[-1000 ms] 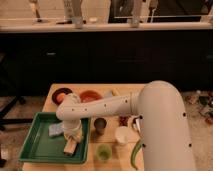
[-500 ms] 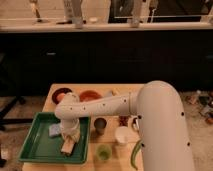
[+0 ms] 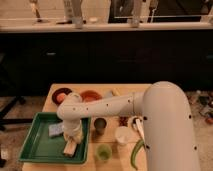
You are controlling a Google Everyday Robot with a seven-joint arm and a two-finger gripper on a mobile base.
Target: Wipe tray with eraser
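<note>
The green tray lies at the front left of the wooden table. My white arm reaches from the right over its right half. My gripper points down into the tray near its right rim. The tan-beige eraser sits right under the gripper, on the tray floor, between the fingers. A flat pale blue-grey pad lies in the tray just left of the gripper.
A dark bowl with an orange thing and a red bowl stand behind the tray. A dark cup, a white cup, a green cup and a green oblong thing stand right of the tray.
The gripper with the eraser has shifted slightly within the tray's right part; the arm pose is nearly the same.
</note>
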